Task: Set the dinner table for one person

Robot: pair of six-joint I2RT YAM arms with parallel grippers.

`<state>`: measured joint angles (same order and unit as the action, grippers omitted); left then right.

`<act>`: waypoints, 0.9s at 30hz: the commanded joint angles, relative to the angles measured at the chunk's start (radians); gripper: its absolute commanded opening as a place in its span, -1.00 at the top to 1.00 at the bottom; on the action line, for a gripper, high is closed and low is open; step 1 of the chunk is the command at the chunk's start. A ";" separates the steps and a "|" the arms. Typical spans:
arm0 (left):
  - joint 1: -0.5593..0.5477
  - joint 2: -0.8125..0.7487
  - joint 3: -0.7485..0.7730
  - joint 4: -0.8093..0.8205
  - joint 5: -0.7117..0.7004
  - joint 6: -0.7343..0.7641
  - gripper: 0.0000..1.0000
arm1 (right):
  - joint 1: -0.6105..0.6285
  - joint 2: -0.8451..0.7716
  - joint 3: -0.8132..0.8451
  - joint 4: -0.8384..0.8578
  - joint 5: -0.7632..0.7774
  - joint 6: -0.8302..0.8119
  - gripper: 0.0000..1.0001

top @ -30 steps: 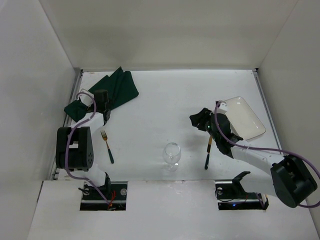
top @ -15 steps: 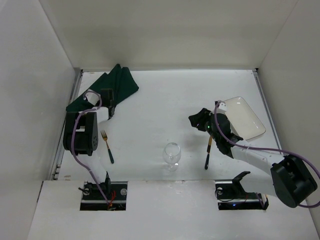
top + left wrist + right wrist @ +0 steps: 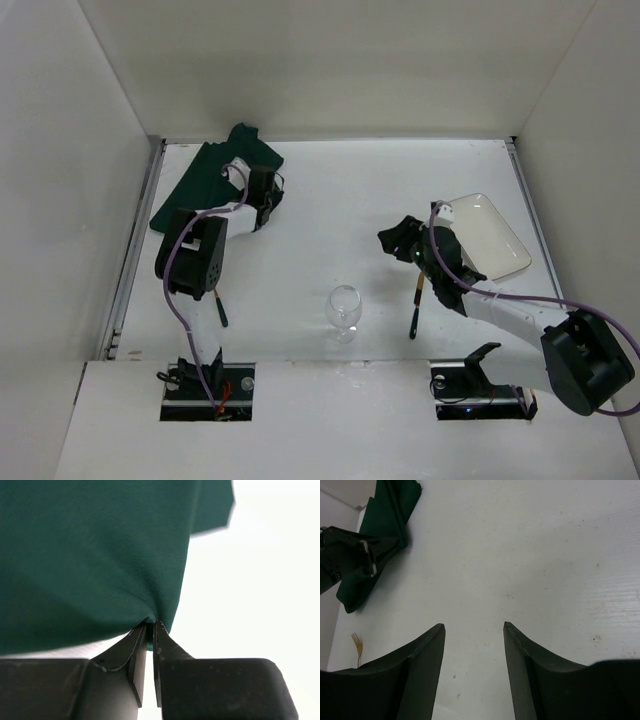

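The dinner table (image 3: 330,190) is a large white top. At its far left, a dark green cloth (image 3: 200,180) lies partly lifted. My left gripper (image 3: 268,190) is shut on the cloth's right edge; in the left wrist view the fabric (image 3: 100,555) bunches between the closed tips of that gripper (image 3: 150,625). My right gripper (image 3: 395,240) hovers open right of centre, and only bare table shows between its fingers in the right wrist view (image 3: 474,626). A fork (image 3: 357,645) lies at the near left, mostly under the left arm from above.
A wine glass (image 3: 344,308) stands near the front centre. A dark-handled knife (image 3: 415,305) lies under the right arm. A white rectangular plate (image 3: 490,235) sits at the right. White walls enclose the table on three sides.
My left gripper closed on the cloth's edge and swung right and toward the back, pulling the cloth with it. The right arm stayed almost still.
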<state>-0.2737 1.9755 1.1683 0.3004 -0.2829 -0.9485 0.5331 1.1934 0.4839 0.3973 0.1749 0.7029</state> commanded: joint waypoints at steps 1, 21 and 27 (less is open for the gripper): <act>-0.070 -0.081 -0.018 0.094 0.068 0.027 0.96 | -0.006 0.015 0.042 0.037 -0.011 -0.008 -0.12; -0.423 0.098 0.163 0.302 0.597 0.077 0.92 | -0.084 -0.040 0.002 -0.015 0.100 0.037 -0.24; -0.469 0.118 0.195 0.299 0.617 -0.030 0.75 | -0.091 0.040 0.028 -0.041 0.115 0.053 -0.40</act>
<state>-0.7200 2.1174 1.3033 0.5453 0.2481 -0.8913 0.4511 1.2057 0.4828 0.3634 0.2573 0.7410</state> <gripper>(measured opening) 0.112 0.691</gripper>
